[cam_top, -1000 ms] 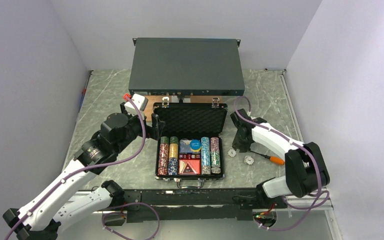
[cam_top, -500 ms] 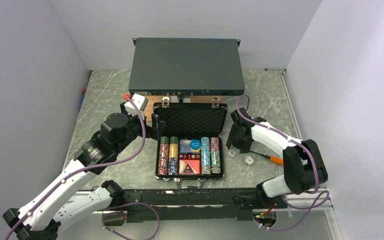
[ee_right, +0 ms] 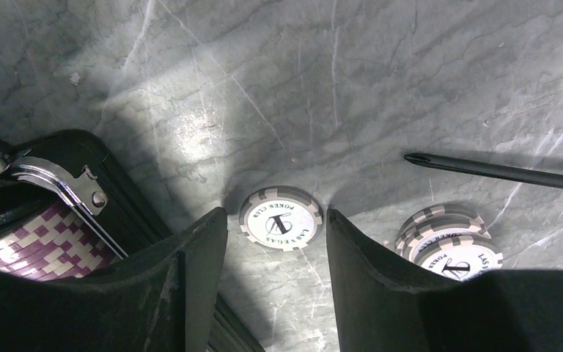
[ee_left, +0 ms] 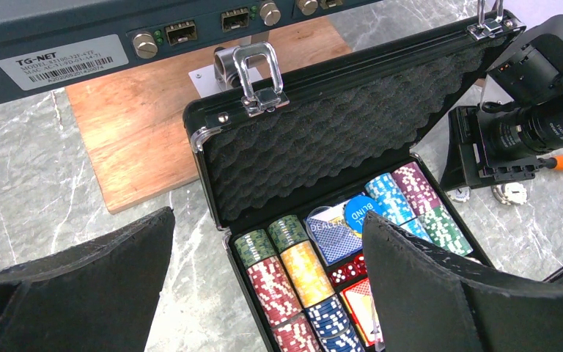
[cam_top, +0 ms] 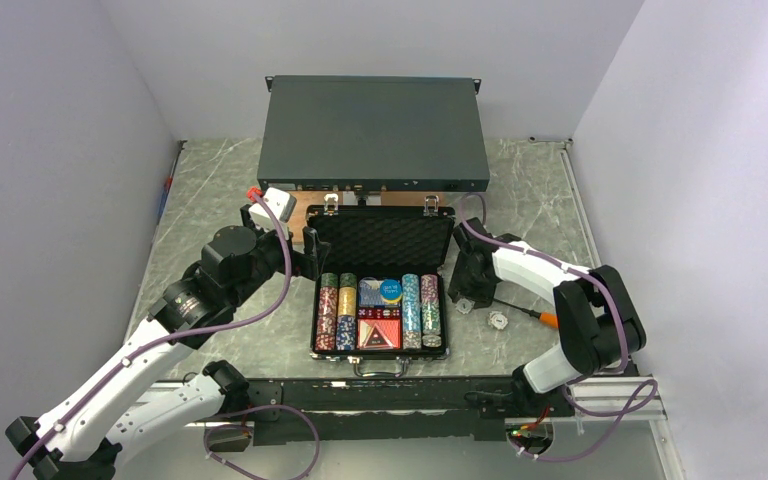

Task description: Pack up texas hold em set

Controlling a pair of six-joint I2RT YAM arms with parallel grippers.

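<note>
The black briefcase (cam_top: 382, 240) lies open mid-table, its foam lid up, with chip rows (cam_top: 336, 310), card decks, red dice and a blue disc inside. My left gripper (cam_top: 310, 250) is open and empty at the case's left rear corner; in the left wrist view (ee_left: 264, 286) its fingers straddle the case's left side (ee_left: 216, 125). My right gripper (cam_top: 465, 297) is open just right of the case, low over a single white chip (ee_right: 281, 218) that lies between its fingertips (ee_right: 212, 227). A small stack of white chips (ee_right: 451, 246) lies beside it (cam_top: 498, 320).
A large dark grey rack box (cam_top: 374, 132) stands behind the case on a wooden board (ee_left: 139, 132). An orange-handled screwdriver (cam_top: 554, 321) lies right of the loose chips, its shaft (ee_right: 498, 170) pointing toward the case. The case corner (ee_right: 73, 165) is close to my right gripper's left finger.
My right gripper has moved left toward the case and now sits over the single loose chip. The left arm has not moved.
</note>
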